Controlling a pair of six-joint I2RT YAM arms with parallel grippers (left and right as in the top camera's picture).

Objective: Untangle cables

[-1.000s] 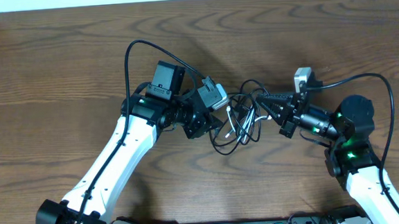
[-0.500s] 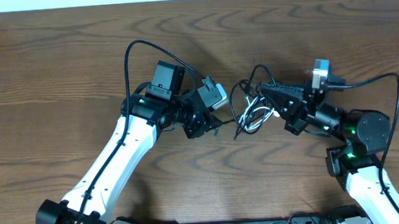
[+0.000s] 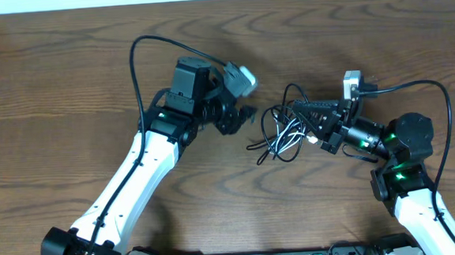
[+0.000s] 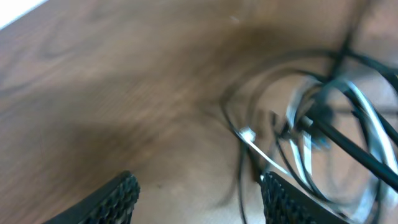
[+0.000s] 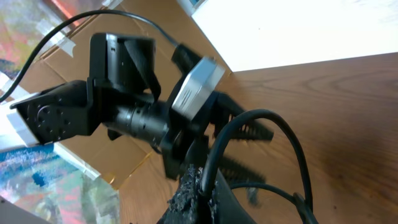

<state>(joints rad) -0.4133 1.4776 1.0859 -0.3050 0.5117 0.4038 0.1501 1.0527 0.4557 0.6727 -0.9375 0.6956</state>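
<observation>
Right gripper is clamping the cables; left gripper is standing open, empty. Next, I think, it needs a loose loop.

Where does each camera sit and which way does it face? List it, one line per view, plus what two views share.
Overhead: above the table, facing straight down; shows both arms, left pincer, right pincer, cables.
Left wrist: on the left arm, facing down at table and cables; its open fingertips at the bottom.
Right wrist: on the right arm, facing across at the left pincer; its own pincer shut on a black cable.
Shared: overhead and left wrist both show the cables.
</observation>
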